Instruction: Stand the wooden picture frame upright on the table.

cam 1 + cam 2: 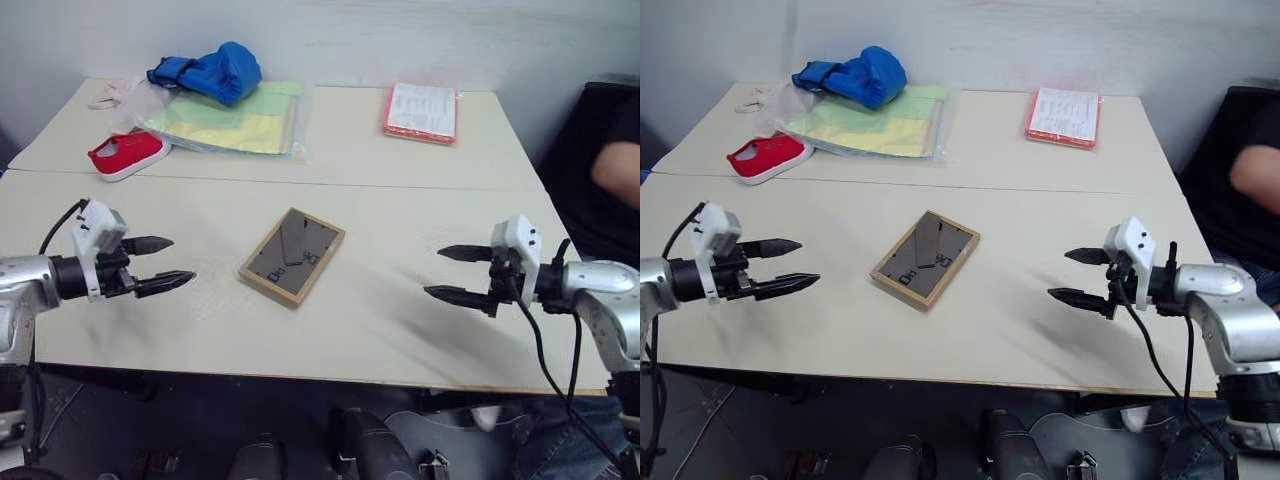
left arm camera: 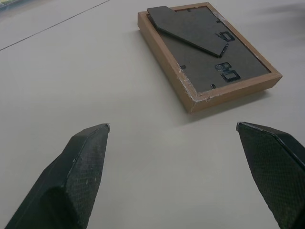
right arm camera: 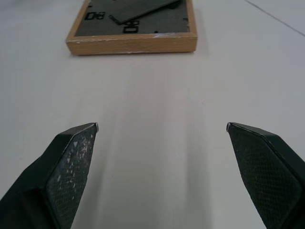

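Spread fingers (image 2: pixel 86 157), wooden picture frame (image 1: pixel 292 256) face-down, dark back

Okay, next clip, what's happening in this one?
A small wooden picture frame lies flat on the cream-beige table, dark back panel and stand flap facing up. The left gripper and the right gripper hover on either side of it, jaws open and pointing inward, touching nothing. The frame has not been stood up yet. A person's arm shows at the table's right edge.
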Robot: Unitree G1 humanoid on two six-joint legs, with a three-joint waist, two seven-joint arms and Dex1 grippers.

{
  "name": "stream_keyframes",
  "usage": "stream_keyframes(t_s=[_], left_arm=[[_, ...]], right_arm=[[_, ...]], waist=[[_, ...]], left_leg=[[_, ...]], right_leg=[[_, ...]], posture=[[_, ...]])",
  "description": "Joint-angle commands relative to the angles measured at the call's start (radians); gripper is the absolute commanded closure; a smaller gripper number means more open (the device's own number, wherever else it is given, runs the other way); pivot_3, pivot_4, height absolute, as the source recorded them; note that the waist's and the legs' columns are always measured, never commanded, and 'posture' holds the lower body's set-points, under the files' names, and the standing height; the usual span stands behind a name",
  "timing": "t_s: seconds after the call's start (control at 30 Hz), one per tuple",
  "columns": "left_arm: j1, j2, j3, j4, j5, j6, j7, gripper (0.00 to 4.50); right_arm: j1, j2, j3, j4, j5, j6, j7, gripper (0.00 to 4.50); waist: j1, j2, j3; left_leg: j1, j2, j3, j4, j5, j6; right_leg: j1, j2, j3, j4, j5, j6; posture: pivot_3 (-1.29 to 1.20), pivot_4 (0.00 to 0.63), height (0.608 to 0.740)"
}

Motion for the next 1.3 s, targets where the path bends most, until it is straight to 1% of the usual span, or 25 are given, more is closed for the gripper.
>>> stream_keyframes(t_s=[0.03, 0.2, 0.33, 0.47, 0.57, 0.63, 0.7, 0.73, 0.77, 0.8, 0.83, 0.93, 0.97, 1.0, 1.07, 1.13, 1.3], left_arm=[[-0.047, 0.012, -0.008, 0.033, 0.018, -0.05, -0.024, 0.0], [-0.083, -0.01, -0.048, 0.058, 0.046, -0.051, -0.006, 0.0], [-0.116, -0.024, -0.086, 0.103, 0.091, -0.118, -0.011, 0.0], [-0.198, -0.051, -0.146, 0.202, 0.151, -0.188, -0.026, 0.0], [-0.325, -0.111, -0.244, 0.394, 0.29, -0.335, 0.028, 0.58], [-0.408, -0.163, -0.289, 0.515, 0.354, -0.401, 0.067, 1.16], [-0.474, -0.223, -0.318, 0.607, 0.394, -0.446, 0.098, 1.81], [-0.499, -0.25, -0.327, 0.644, 0.409, -0.468, 0.108, 2.06], [-0.517, -0.268, -0.332, 0.674, 0.419, -0.486, 0.114, 2.45], [-0.53, -0.293, -0.336, 0.696, 0.424, -0.494, 0.118, 2.75], [-0.539, -0.319, -0.343, 0.71, 0.43, -0.501, 0.121, 2.99], [-0.537, -0.372, -0.362, 0.719, 0.443, -0.505, 0.097, 3.98], [-0.526, -0.384, -0.368, 0.702, 0.438, -0.49, 0.077, 4.24], [-0.519, -0.392, -0.37, 0.689, 0.435, -0.478, 0.063, 4.49], [-0.48, -0.416, -0.36, 0.593, 0.385, -0.388, 0.011, 4.49], [-0.439, -0.428, -0.352, 0.494, 0.351, -0.308, -0.01, 4.49], [-0.352, -0.437, -0.275, 0.291, 0.232, -0.024, 0.023, 4.49]], right_arm=[[-0.01, -0.011, -0.025, -0.008, 0.016, -0.005, 0.016, 0.03], [0.013, 0.007, -0.019, -0.04, 0.004, -0.012, -0.016, 0.03], [0.018, 0.009, -0.014, -0.057, 0.003, -0.008, -0.026, 0.03], [-0.007, 0.031, 0.011, -0.043, -0.03, -0.034, -0.055, 0.03], [-0.064, 0.082, 0.089, 0.003, -0.123, -0.091, -0.099, 0.61], [-0.118, 0.126, 0.135, 0.042, -0.173, -0.109, -0.133, 1.26], [-0.162, 0.172, 0.182, 0.077, -0.217, -0.124, -0.159, 2.02], [-0.178, 0.191, 0.2, 0.092, -0.237, -0.134, -0.168, 2.26], [-0.188, 0.203, 0.211, 0.103, -0.251, -0.141, -0.172, 2.69], [-0.199, 0.221, 0.228, 0.115, -0.266, -0.154, -0.177, 3.05], [-0.212, 0.242, 0.248, 0.131, -0.286, -0.171, -0.186, 3.31], [-0.259, 0.312, 0.288, 0.211, -0.344, -0.212, -0.231, 4.4], [-0.279, 0.336, 0.298, 0.244, -0.368, -0.228, -0.256, 4.5], [-0.292, 0.351, 0.304, 0.267, -0.386, -0.241, -0.271, 4.5], [-0.317, 0.38, 0.317, 0.312, -0.419, -0.258, -0.305, 4.5], [-0.327, 0.392, 0.318, 0.328, -0.424, -0.259, -0.305, 4.5], [-0.323, 0.384, 0.303, 0.317, -0.423, -0.261, -0.293, 4.5]], waist=[[0.0, 0.0, 0.0], [-0.001, 0.0, 0.0], [-0.001, 0.0, 0.0], [0.001, 0.0, 0.0], [0.0, 0.0, 0.0], [-0.001, 0.0, 0.0], [-0.001, 0.0, 0.0], [0.0, 0.0, 0.0], [0.0, 0.0, 0.0], [-0.001, 0.0, 0.0], [-0.002, 0.0, 0.0], [-0.003, 0.0, 0.0], [-0.004, 0.0, 0.0], [-0.003, 0.0, 0.0], [-0.003, 0.0, 0.0], [-0.002, 0.0, 0.0], [-0.002, 0.0, 0.0]], left_leg=[[0.0, 0.0, 0.0, 0.0, 0.0, 0.0], [0.0, 0.0, 0.0, 0.0, 0.0, 0.0], [0.0, 0.0, 0.0, 0.001, 0.0, 0.0], [0.0, 0.0, 0.0, 0.001, 0.0, 0.0], [0.0, 0.0, 0.001, 0.002, 0.0, 0.0], [0.0, 0.0, 0.001, 0.003, 0.0, 0.0], [-0.001, 0.0, 0.002, 0.005, 0.0, 0.0], [-0.001, 0.0, 0.002, 0.006, 0.0, 0.0], [-0.002, 0.0, 0.002, 0.007, 0.0, 0.0], [-0.003, 0.001, 0.002, 0.007, 0.0, 0.0], [-0.004, 0.001, 0.002, 0.007, 0.0, 0.0], [-0.005, 0.001, 0.003, 0.012, 0.001, -0.003], [-0.005, 0.001, 0.003, 0.012, 0.001, -0.002], [-0.005, 0.001, 0.003, 0.013, 0.001, -0.003], [-0.004, 0.001, 0.003, 0.014, 0.001, -0.003], [-0.004, 0.001, 0.004, 0.014, 0.001, -0.003], [-0.004, 0.001, 0.004, 0.014, 0.001, -0.003]], right_leg=[[0.0, 0.0, 0.0, 0.0, 0.0, 0.0], [0.0, 0.0, 0.0, 0.001, 0.0, 0.0], [0.0, 0.0, 0.0, 0.001, 0.0, 0.0], [0.0, 0.0, 0.0, 0.002, 0.0, 0.0], [0.0, 0.0, 0.0, 0.002, 0.0, 0.0], [-0.001, 0.0, 0.001, 0.003, 0.0, 0.0], [-0.001, 0.0, 0.001, 0.007, 0.0, 0.0], [-0.001, 0.0, 0.001, 0.008, 0.0, 0.0], [-0.002, 0.001, 0.001, 0.009, 0.0, 0.0], [-0.003, 0.001, 0.001, 0.009, 0.0, 0.0], [-0.003, 0.001, 0.001, 0.009, 0.0, 0.0], [-0.004, 0.0, 0.001, 0.01, 0.0, 0.0], [-0.004, 0.0, 0.001, 0.011, 0.0, 0.0], [-0.004, 0.0, 0.001, 0.012, 0.0, 0.0], [-0.004, 0.0, 0.002, 0.013, 0.0, 0.0], [-0.004, 0.0, 0.003, 0.014, 0.0, 0.0], [-0.004, 0.0, 0.003, 0.014, 0.0, 0.0]], posture=[[0.0, 0.15, 0.74], [0.0, 0.15, 0.74], [0.0, 0.15, 0.74], [0.0, 0.15, 0.74], [0.0, 0.15, 0.74], [0.0, 0.15, 0.74], [0.0, 0.15, 0.74], [0.0, 0.15, 0.74], [0.0, 0.15, 0.74], [0.0, 0.15, 0.74], [0.0, 0.15, 0.74], [0.0, 0.15, 0.74], [0.0, 0.15, 0.74], [0.0, 0.15, 0.74], [0.0, 0.15, 0.74], [0.0, 0.15, 0.74], [0.0, 0.15, 0.74]])
